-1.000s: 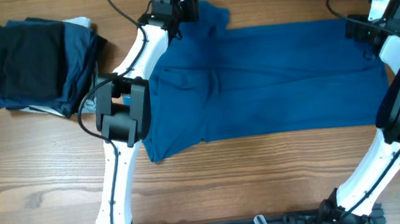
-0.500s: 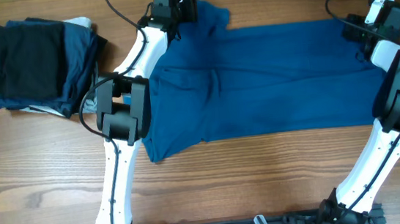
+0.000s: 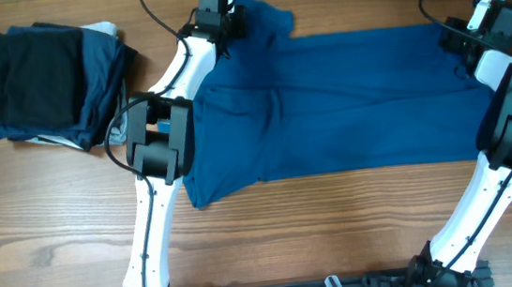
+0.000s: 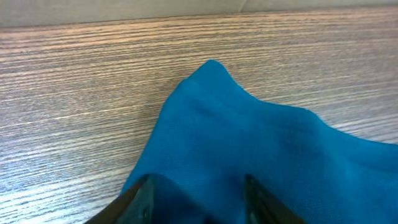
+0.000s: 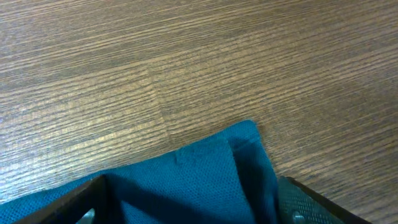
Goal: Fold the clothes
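The clothes, a medium-blue polo shirt (image 3: 346,97), lie spread flat across the middle of the table. My left gripper (image 3: 228,22) is at the shirt's far left corner. In the left wrist view its fingers (image 4: 144,190) stand apart over the blue fabric (image 4: 249,137), which fills the gap between them and ends in a point ahead. My right gripper (image 3: 461,39) is at the far right corner. In the right wrist view it (image 5: 196,193) is open wide, with the shirt's hemmed corner (image 5: 186,174) between the jaws.
A stack of folded black, navy and pale-grey garments (image 3: 52,83) sits at the far left of the wooden table (image 3: 341,239). Both arm bases stand at the near edge.
The right wrist has shifted a little left toward the shirt's corner. The left gripper has edged slightly down at its corner, and the shirt itself lies as before.
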Available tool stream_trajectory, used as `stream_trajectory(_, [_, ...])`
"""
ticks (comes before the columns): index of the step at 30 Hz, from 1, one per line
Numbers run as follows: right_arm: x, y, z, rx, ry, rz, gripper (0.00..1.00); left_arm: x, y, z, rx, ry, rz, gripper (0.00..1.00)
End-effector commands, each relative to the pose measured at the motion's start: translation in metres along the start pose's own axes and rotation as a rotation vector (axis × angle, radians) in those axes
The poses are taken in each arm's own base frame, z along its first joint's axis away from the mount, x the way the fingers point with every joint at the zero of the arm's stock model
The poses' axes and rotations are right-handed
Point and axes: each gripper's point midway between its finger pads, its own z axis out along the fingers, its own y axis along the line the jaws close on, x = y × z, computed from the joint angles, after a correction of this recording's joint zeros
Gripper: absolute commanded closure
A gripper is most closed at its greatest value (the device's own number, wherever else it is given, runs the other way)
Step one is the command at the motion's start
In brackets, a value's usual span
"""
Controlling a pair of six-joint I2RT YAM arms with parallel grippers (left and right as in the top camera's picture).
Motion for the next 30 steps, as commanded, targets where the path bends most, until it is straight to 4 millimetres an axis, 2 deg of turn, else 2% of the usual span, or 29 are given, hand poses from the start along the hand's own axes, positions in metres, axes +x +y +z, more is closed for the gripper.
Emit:
stream_trajectory(1, [0.037,0.001,0.015,0.005,0.085,0.001,0.12,0.032,0.019,0.019,-0.07,0.06,0.068,0.45])
stream_trajectory(2, [0.037,0.001,0.015,0.005,0.085,-0.001,0.11,0.025,0.02,0.017,-0.076,0.048,0.086,0.4])
stream_trajectory(3, [0.037,0.001,0.015,0.005,0.085,-0.004,0.11,0.017,0.019,0.015,-0.078,0.034,0.104,0.39])
stream_trajectory(8, [0.037,0.001,0.015,0.005,0.085,-0.003,0.11,0.008,0.025,0.014,-0.105,0.007,0.137,0.35])
stream_trajectory(11, [0.037,0.001,0.015,0.005,0.085,-0.004,0.11,-0.017,0.025,0.01,-0.12,-0.068,0.144,0.36])
stream_trajectory(12, [0.037,0.001,0.015,0.005,0.085,-0.004,0.11,-0.019,0.025,0.009,-0.121,-0.073,0.148,0.35])
stream_trajectory(16, [0.037,0.001,0.015,0.005,0.085,-0.003,0.11,-0.007,0.028,0.015,-0.12,-0.042,0.152,0.37])
stream_trajectory(20, [0.037,0.001,0.015,0.005,0.085,-0.002,0.11,0.028,0.021,0.025,-0.074,0.063,0.155,0.4])
stream_trajectory(21, [0.037,0.001,0.015,0.005,0.086,-0.002,0.11,0.035,0.021,0.025,-0.075,0.086,0.156,0.43])
stream_trajectory(24, [0.038,0.001,0.015,0.005,0.086,-0.002,0.13,0.053,0.023,0.023,-0.08,0.158,0.155,0.69])
stream_trajectory(26, [0.038,0.002,0.015,-0.004,0.087,-0.003,0.13,0.057,0.025,0.022,-0.082,0.175,0.154,0.8])
stream_trajectory(27, [0.038,0.004,0.015,-0.015,0.086,-0.004,0.17,0.057,0.025,0.022,-0.083,0.176,0.153,0.81])
stream_trajectory(28, [0.037,0.005,0.015,-0.018,0.085,-0.005,0.41,0.057,0.026,0.022,-0.084,0.177,0.153,0.85])
stream_trajectory(29, [0.037,0.005,0.015,-0.018,0.085,-0.004,0.59,0.058,0.026,0.021,-0.084,0.186,0.152,0.89])
stream_trajectory(30, [0.038,0.005,0.015,-0.018,0.086,-0.004,0.72,0.059,0.026,0.019,-0.085,0.194,0.152,0.9])
